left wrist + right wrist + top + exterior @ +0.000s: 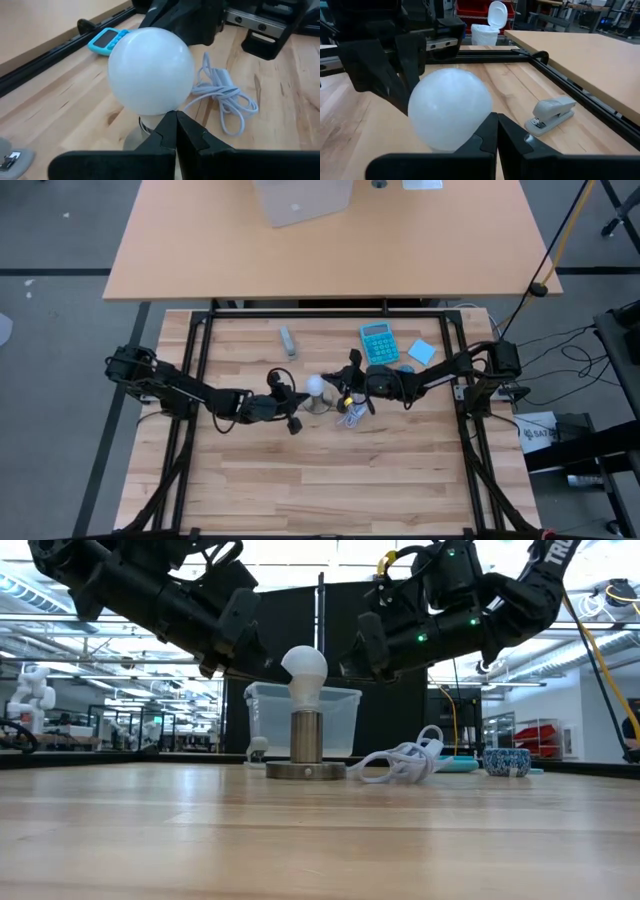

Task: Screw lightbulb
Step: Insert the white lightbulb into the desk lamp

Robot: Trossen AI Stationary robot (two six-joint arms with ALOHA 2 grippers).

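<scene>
Wooden slatted table (300,480), high view: white frosted pear-shaped lightbulb (316,386) upright in grey metal socket base (318,404), between left gripper (287,402) and right gripper (350,390). Wrist views: both grippers' fingers closed, holding nothing. Judgement: bulb seated; next, open and grasp to tighten.

Lightbulb (150,70) head: frosted white, smooth, matt. Socket base (306,770): brushed metal, dull sheen. Table (330,470): planked wood, light satin finish. Cable (225,97): smooth white plastic. Stapler (551,114): grey, probably plastic-shelled. Gripper fingers (167,137): matt black, material not discernible.
</scene>
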